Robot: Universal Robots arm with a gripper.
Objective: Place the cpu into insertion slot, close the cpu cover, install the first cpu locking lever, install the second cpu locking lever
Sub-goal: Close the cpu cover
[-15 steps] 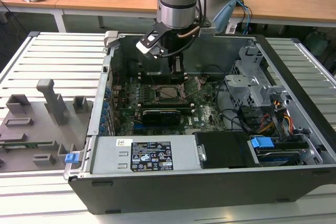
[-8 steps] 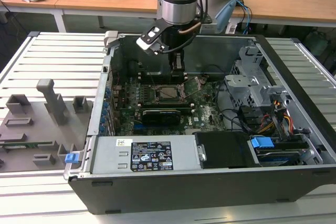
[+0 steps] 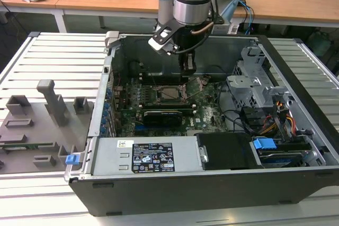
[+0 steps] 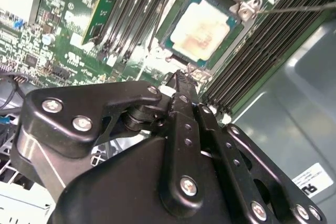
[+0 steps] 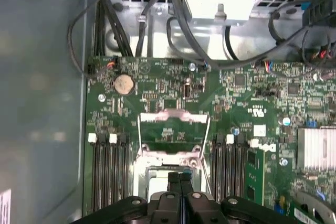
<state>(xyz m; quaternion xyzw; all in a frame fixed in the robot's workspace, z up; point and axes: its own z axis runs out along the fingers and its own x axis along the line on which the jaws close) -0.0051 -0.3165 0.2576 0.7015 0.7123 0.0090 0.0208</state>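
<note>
One cpu [image 4: 202, 30] seated flat in the one insertion slot [image 4: 243, 11], uncovered. One cpu cover [image 5: 172, 119] tilted up, open, two thin lever wires [image 5: 206, 145] standing alongside. One gripper [image 3: 188, 67], upper middle of the exterior view, just above the slot, fingers pressed together, holding nothing. One black printed label [image 3: 152, 157], lower centre there.

In the second wrist view the cpu [image 4: 202, 32] is showing a pale silver-beige top against the green motherboard [image 4: 68, 30], and the hand [image 4: 178, 77] is looking glossy black. The cover [image 5: 172, 118] is gleaming silver in the first wrist view. The worktop [image 3: 58, 51] is showing pale grey ribs, with a blue tab [image 3: 71, 158] standing out at the exterior view's lower left.
</note>
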